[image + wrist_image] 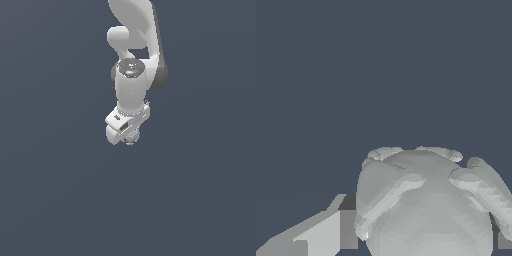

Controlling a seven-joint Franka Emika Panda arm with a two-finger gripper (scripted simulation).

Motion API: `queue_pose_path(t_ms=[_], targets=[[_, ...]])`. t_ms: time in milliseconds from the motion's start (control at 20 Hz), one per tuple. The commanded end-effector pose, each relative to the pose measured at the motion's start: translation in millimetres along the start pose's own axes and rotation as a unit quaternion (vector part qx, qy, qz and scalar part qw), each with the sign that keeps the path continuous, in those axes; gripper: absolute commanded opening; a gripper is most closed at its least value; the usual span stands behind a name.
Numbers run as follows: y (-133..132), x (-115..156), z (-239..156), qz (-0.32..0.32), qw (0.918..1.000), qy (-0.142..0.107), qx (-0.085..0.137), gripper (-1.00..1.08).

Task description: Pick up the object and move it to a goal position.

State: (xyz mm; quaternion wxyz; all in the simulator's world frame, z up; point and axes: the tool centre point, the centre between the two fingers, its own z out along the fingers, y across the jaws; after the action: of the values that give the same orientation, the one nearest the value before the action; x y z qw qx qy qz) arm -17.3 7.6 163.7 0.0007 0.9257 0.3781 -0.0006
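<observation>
Pale grey-white object (426,210), white gripper (129,136), white arm (132,85) with dark grey side, plain slate-blue background (50,175)

The table (55,200) is a flat, uniform dark blue-grey surface filling both views, with nothing visibly resting directly on it.

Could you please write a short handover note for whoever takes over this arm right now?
Gripper: apparently shut on the object, a pale bumpy lump that fills the lower middle and right of the wrist view, with a finger beside it; contact itself is not clearly visible.
Object: seen in the exterior view only as a small bit peeking below the gripper.
Done: the grasp, apparently.
Left: carry it to the goal; no goal marker shows in either view.
</observation>
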Motion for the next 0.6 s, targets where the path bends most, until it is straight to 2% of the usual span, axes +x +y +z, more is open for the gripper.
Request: queue_pose_path(t_ms=[0,550], targets=[[-7,-6,-25,0.000,1.0000,0.000,0.000,-1.00],[-34,-30,-129,-0.001,1.0000,0.001,0.000,-1.00]])
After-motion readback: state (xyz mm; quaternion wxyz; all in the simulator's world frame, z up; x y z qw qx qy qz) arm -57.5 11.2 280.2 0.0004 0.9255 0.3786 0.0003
